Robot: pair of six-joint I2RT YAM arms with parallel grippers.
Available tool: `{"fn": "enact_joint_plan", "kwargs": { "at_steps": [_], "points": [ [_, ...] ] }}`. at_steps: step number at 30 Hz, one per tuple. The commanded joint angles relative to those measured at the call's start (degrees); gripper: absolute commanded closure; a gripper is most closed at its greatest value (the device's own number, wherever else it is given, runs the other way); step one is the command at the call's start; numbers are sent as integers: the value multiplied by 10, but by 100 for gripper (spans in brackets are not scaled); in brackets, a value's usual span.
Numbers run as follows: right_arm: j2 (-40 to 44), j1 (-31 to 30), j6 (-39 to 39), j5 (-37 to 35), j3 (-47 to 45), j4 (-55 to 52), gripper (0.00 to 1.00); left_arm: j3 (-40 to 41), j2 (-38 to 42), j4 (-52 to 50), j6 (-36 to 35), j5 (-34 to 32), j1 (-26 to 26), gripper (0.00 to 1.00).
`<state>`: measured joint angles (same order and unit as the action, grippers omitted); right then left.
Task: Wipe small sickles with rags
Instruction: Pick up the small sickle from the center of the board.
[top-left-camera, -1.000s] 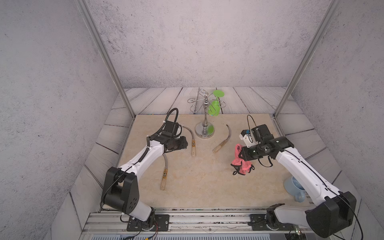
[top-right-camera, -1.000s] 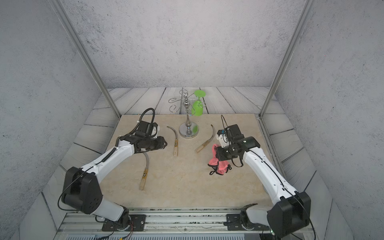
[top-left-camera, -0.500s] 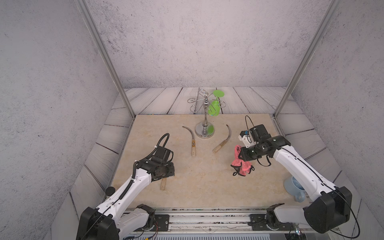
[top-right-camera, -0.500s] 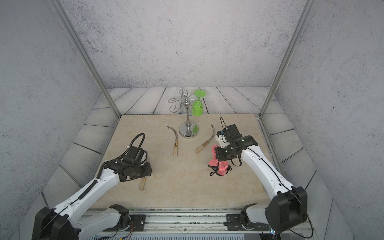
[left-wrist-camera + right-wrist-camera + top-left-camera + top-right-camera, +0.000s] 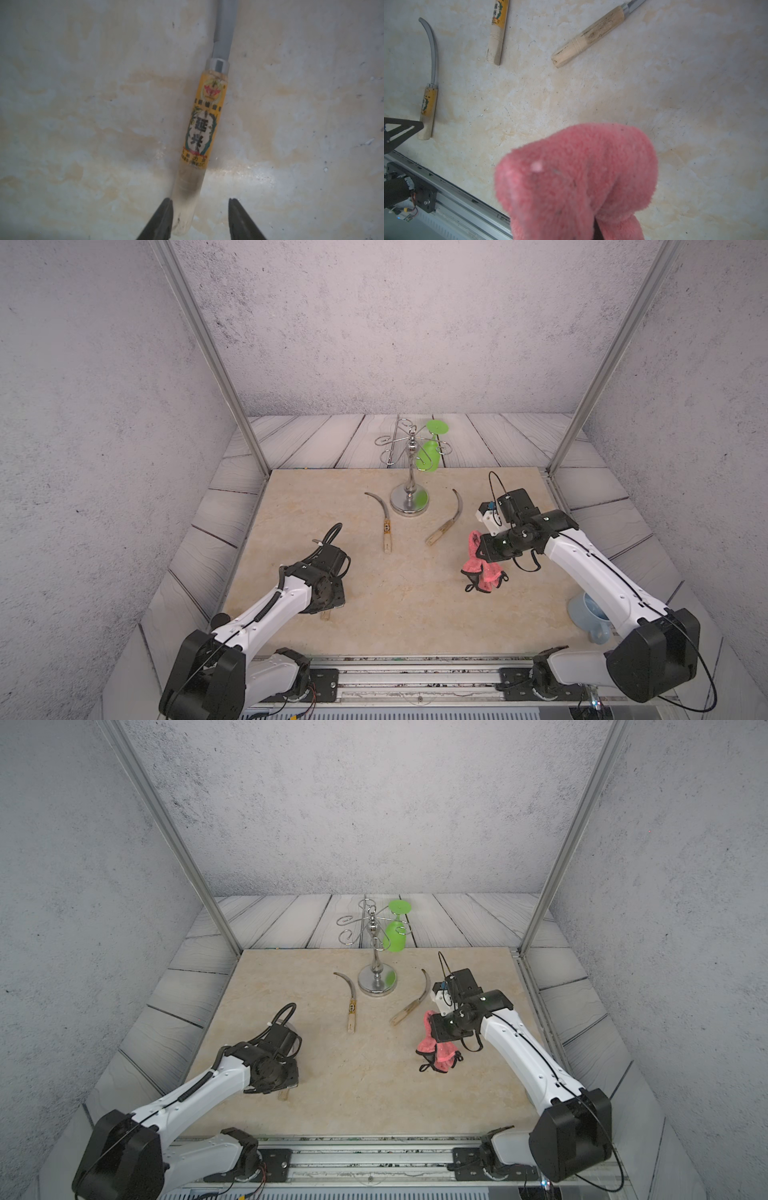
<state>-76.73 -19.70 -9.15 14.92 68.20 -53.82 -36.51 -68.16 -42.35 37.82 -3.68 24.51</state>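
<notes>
Left pincer (image 5: 199, 207), jaws spread, low over the near left part of a beige marbled tabletop (image 5: 374, 614). Straddles the butt end of the labelled sickle (image 5: 204, 118) lying flat there. One fingertip (image 5: 164, 214) just beside the pale wooden handle, the other clear of it, nothing pinched. From the left wrist: yellow-black label band around the handle, metal collar, grey blade running away from the pincer. In both top views mostly hidden under the wrist, with only the handle's end poking out toward the front rail.

Right pincer (image 5: 482, 551), pressed together on the upper end of the pink rag (image 5: 478, 568), raised over the right half of the table. Rag hanging in a folded bunch, black strap piece dangling at the bottom. Cannot tell whether the lowest part touches the surface. From the right wrist: pink terry filling the lower middle, fingers hidden behind it.

Two more sickles flat on the tabletop toward the back, between the arms. Middle sickle (image 5: 385, 522), with a label band, just left of the stand's base. Plain-handled sickle (image 5: 446, 522) to the right of that base, blade curving toward the back.

Chrome wire-armed stand (image 5: 409, 497) upright at back centre. Green goblet (image 5: 428, 452) hung upside down from one wire arm, foot on top, mouth facing down, inside not visible. Pale blue mug (image 5: 590, 618), in a top view, at the near right edge of the table, partly behind the right arm, mouth up. Contents impossible to tell.
</notes>
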Motion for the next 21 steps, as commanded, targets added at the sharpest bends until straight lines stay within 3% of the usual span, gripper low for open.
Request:
{"fn": "enact_joint_plan", "kwargs": {
  "at_steps": [1,15,18,21],
  "points": [
    [-11,1,4,8,10,-10,84,11,-16,14,13,-7,2,53],
    [-20,1,4,9,11,-9,84,42,-43,47,25,6,2,58],
    [-21,1,4,9,14,-11,84,42,-49,53,25,9,2,65],
    [-21,1,4,8,15,-11,84,40,-54,56,23,15,2,80]
  ]
}}
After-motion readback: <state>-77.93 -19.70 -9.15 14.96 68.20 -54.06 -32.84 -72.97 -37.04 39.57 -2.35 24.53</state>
